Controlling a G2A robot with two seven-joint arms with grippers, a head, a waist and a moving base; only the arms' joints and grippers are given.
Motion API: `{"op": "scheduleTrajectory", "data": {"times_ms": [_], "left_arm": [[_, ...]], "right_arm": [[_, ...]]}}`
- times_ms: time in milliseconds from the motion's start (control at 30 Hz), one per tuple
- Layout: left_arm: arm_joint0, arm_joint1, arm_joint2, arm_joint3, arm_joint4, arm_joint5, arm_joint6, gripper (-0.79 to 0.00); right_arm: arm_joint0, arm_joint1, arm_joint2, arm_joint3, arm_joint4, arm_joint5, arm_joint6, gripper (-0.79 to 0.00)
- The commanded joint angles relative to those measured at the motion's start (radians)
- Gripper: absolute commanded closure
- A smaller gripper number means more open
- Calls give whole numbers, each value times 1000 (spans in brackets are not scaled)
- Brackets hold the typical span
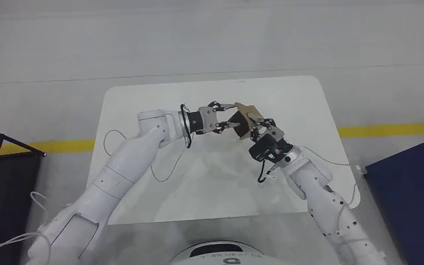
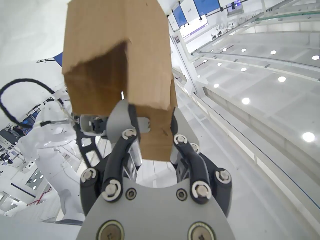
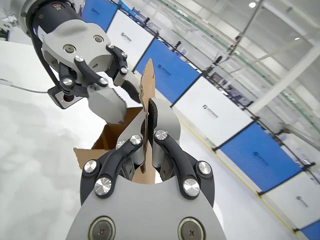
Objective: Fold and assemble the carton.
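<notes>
The right gripper pinches a flap of the carton edge-on; the left gripper is spread, straddling a wall at the open end. In the top view the carton hangs above the table at the left gripper's 3 o'clock, long axis pointing away from it.

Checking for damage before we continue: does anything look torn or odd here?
On the carton, the flap pinched by the right gripper has a ragged, crumpled edge. Nothing else stands out.
</notes>
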Motion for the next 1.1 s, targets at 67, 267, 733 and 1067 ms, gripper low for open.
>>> {"op": "scheduleTrajectory", "data": {"times_ms": [67, 267, 733, 1067], "left_arm": [[87, 47, -74, -72, 174, 37, -119, -785], [185, 139, -167, -271, 643, 36, -363, -785], [236, 176, -204, -355, 835, -59, -481, -785], [168, 235, -130, -491, 1385, 139, -514, -785]], "right_arm": [[34, 17, 66, 34, 47, -223, -18, 0], [83, 20, 76, 101, 159, -352, -29, 0], [95, 20, 69, 107, 169, -378, -34, 0], [323, -7, -58, 471, 485, -688, 63, 0]]}}
